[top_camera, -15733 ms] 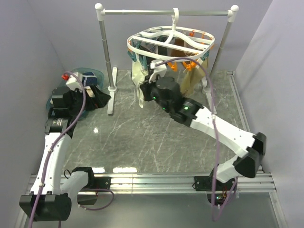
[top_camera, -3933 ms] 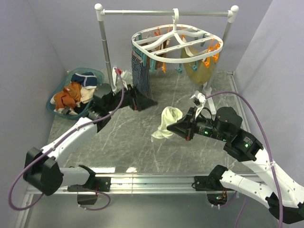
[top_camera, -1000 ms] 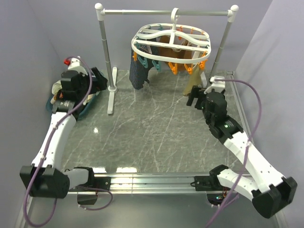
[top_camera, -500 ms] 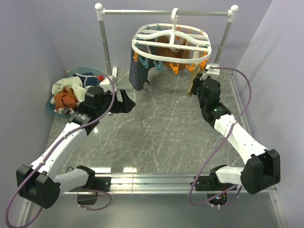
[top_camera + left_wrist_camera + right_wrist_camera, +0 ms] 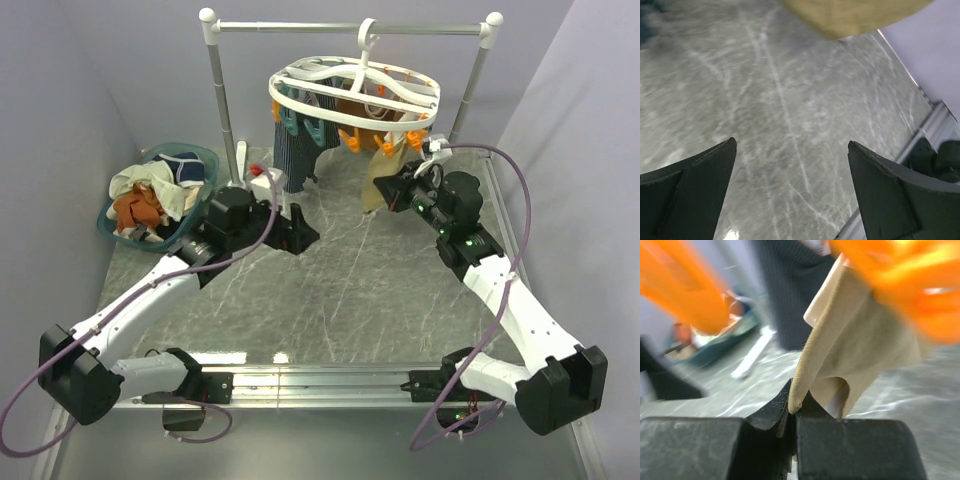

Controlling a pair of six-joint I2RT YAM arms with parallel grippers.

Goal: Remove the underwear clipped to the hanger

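Rig, top view: white plastic hanger, oval, with curved cross ribs, hooked by its top loop on the bar of the metal rail stand. Orange and teal clothespins around the rim.

Right hand: shut, black flat pads pressed together on the rolled hem of the cream-beige brief. Wrist view confirms it: right hand closed with the thick, soft hem of the cream-beige brief pinched between the pads and matte, finely knit cloth folding above. Upper corner apparently in an orange clothespin; too blurred to be sure.

Left hand: wide open, holding nothing, well up over the table, well apart from the hanger. Wrist view: left hand with both dark, blunt fingers spread over grey, white-veined, glossy stone.

Striped brief: dark with fine vertical stripes, hanging limp from the left side of the hanger.

Basket: teal, round, on the table at far left, holding a crumpled pile of briefs in cream, tan-brown and navy with white trim.
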